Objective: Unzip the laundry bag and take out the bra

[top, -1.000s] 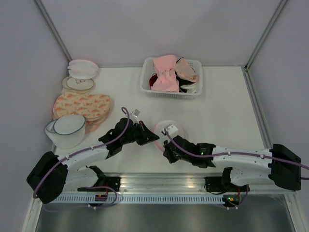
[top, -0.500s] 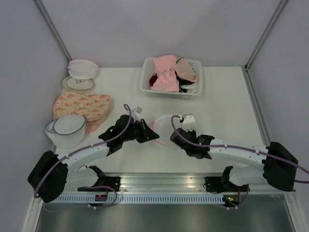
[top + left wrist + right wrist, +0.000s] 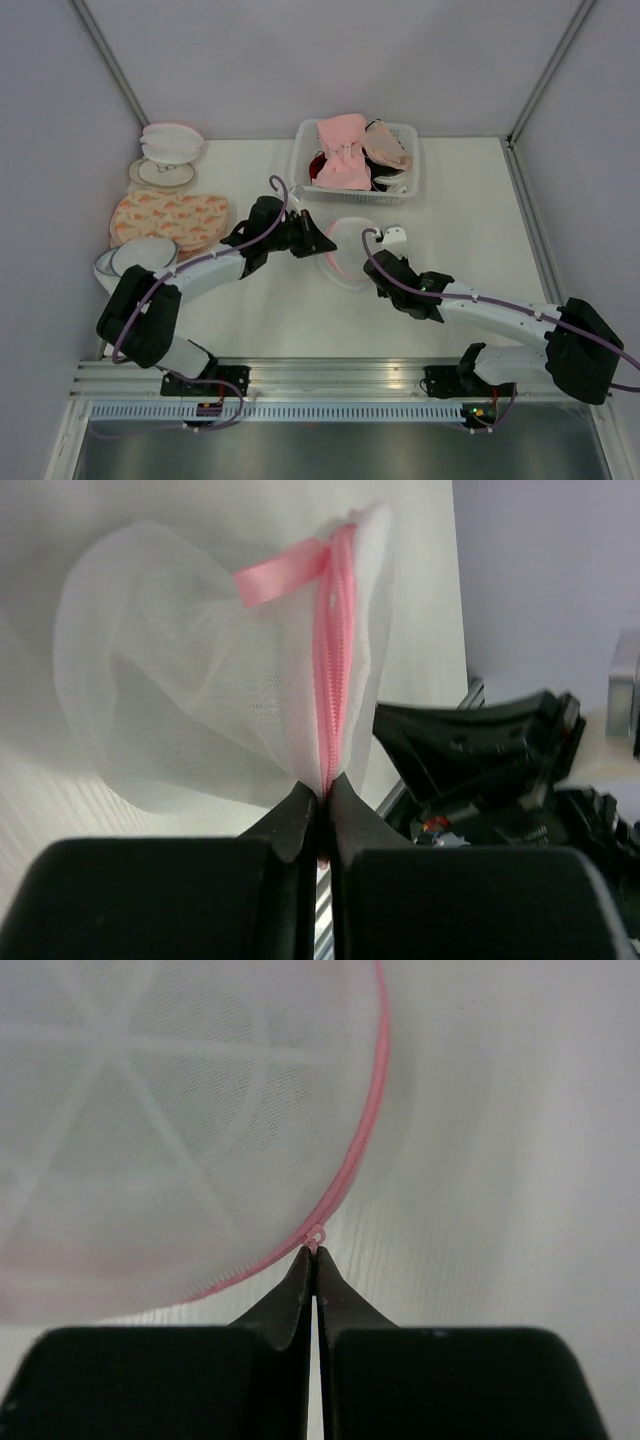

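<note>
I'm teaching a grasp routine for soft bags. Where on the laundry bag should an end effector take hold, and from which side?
Grip the pink zipper trim around the rim of the laundry bag, coming in edge-on, one finger on each face. It is a narrow raised ridge; the mesh domes look soft and would likely cave. The left end effector pinches it so.

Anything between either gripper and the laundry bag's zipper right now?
Nothing visible. The left gripper is shut on the pink zipper trim of the laundry bag, and the right gripper pinches a small pink loop on its rim. The zip looks closed, so the mesh itself bars the inside.
</note>
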You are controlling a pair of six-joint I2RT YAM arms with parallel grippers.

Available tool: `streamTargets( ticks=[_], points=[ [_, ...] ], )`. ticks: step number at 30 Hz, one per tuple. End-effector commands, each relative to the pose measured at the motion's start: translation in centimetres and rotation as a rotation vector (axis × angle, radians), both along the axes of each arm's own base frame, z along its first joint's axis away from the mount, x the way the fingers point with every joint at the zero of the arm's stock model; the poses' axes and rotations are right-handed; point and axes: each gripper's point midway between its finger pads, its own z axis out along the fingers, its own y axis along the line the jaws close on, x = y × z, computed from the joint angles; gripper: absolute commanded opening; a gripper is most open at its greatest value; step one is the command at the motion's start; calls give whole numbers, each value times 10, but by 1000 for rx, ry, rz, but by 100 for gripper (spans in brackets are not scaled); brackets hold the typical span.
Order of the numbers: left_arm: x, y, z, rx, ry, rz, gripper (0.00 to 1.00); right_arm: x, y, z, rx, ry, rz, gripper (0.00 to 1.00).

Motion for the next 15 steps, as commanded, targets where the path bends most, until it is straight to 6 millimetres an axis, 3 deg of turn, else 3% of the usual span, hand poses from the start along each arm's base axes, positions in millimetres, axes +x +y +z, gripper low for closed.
streamTargets(
  ticks=[1, 2, 3, 5, 7, 8, 9, 10, 11, 12, 13, 15],
  points=[
    [31, -9, 23, -50, -112, -70, 9, -8, 13, 17, 100, -17, 94, 0],
    [38, -6, 22, -39, -104, -52, 37, -13, 14, 16, 115, -4, 112, 0],
    [50, -1, 21, -4, -109, 11, 59, -16, 15, 22, 139, -12, 123, 1],
    [47, 11, 16, 32, -89, 69, 90, -22, 17, 25, 167, -2, 149, 0],
    [45, 25, 10, 52, -65, 160, 99, -26, 21, 28, 189, 5, 169, 0],
    [39, 32, 22, 36, -86, 186, 100, -28, 24, 28, 199, 13, 186, 0],
    [28, 43, 4, 62, -44, 217, 100, -36, 36, 31, 244, 41, 245, 0],
    [21, 47, 2, 46, -16, 239, 100, -41, 45, 31, 275, 58, 293, 0],
    [12, 50, 15, 11, -35, 248, 100, -49, 56, 32, 313, 76, 354, 0],
    [-1, 56, 0, 16, 6, 251, 100, -54, 76, 45, 398, 56, 452, 1],
    [-9, 54, 4, -16, 19, 252, 100, -72, 91, 46, 469, 105, 559, 1],
    [-27, 55, 3, -52, 33, 239, 100, -80, 110, 60, 555, 99, 646, 1]
  ],
)
